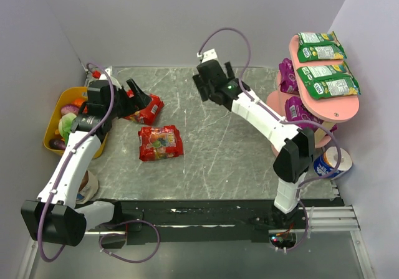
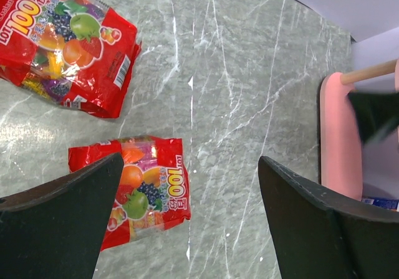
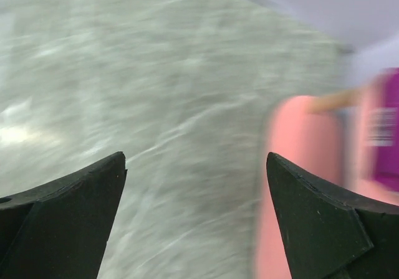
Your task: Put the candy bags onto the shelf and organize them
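Quick rundown for you: your left tool (image 1: 138, 95) is spread wide w/ nothing in it, hanging over the left side of the grey marbled bench (image 1: 218, 154). In its wrist cam (image 2: 190, 160) you're looking down on one red fruit-print glossy packet (image 2: 153, 189), lying flat on the bench and partly behind the left finger. The second red packet (image 2: 75, 42) lies near it, not touching. From the top cam they're here (image 1: 160, 142) and here (image 1: 146, 109), the second one right by the left tool.

Your right tool (image 1: 209, 89) sits over the back middle of the bench, jaws wide too and empty. Its wrist cam (image 3: 196, 157) is v blurry, mostly bench and pink board, with a purple-magenta packet at the right edge.

The tall pink three-tier shelf (image 1: 349, 108) stands at the right edge. Two green glossy packets (image 1: 327, 80) lie side by side on the top board, and two purple-magenta packets (image 1: 298, 111) on the tier below (partly hidden, so can't tell you how neat). Yellow bin (image 1: 53, 126) of vegetables and fruit is far left.
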